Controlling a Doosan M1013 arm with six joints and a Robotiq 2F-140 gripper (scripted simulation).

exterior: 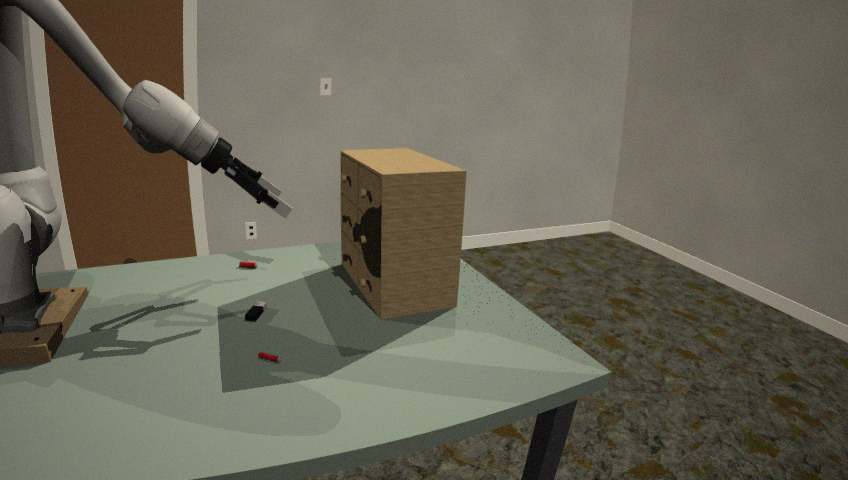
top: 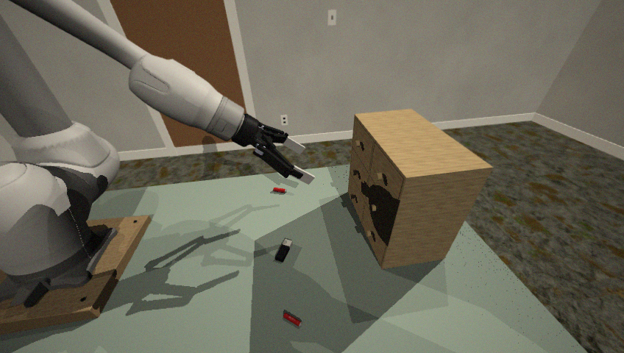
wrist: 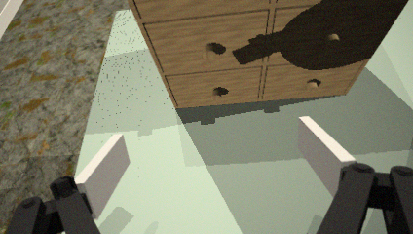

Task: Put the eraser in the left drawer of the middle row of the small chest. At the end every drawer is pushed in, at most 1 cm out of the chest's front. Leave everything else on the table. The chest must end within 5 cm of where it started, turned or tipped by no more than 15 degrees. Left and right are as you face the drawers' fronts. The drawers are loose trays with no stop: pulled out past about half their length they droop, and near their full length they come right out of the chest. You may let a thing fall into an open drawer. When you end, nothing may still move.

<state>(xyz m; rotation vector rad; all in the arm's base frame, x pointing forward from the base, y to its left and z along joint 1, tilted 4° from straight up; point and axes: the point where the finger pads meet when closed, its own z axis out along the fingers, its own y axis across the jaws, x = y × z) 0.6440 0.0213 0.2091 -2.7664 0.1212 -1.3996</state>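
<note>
The wooden chest (top: 416,183) stands at the right of the table, with three rows of two drawers, all of them pushed in. Its middle-row left drawer (wrist: 209,46) shows in the wrist view with the arm's shadow beside it. My gripper (top: 302,162) is open and empty. It hovers above the table a short way from the chest's front and points at it; it also shows in the exterior view (exterior: 279,199) and the wrist view (wrist: 214,156). A small red cylinder lies near the table's front, far from the gripper.
A small red cylinder (top: 279,190) lies on the table just below the gripper. The eraser, a black block with a pale end (top: 283,249), lies mid-table. The arm's wooden base plate (top: 87,271) is at the left. The far table edge runs close beside the chest.
</note>
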